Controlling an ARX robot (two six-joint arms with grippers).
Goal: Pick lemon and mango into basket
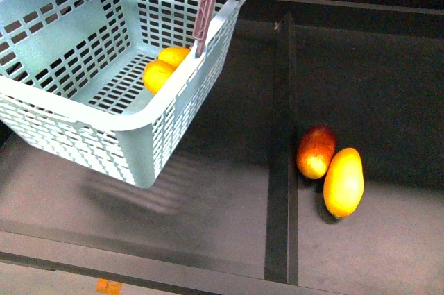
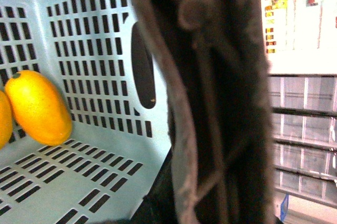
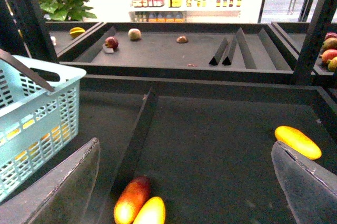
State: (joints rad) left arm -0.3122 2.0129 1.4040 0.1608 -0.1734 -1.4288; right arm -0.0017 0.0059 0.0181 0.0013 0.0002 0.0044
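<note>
Two lemons (image 1: 165, 67) lie touching on the slotted floor of the basket (image 1: 83, 125), which fills the upper left of the front view, tilted. A yellow mango (image 1: 343, 182) rests at lower right against a red-yellow mango (image 1: 316, 151), just beside a dark divider (image 1: 283, 170). The right gripper (image 3: 184, 182) is spread wide short of that pair. The left gripper is clenched on the basket's brown handle.

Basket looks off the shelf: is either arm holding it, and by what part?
The basket hangs tilted from its brown handle, held by the left gripper. The right gripper is open and empty.
</note>
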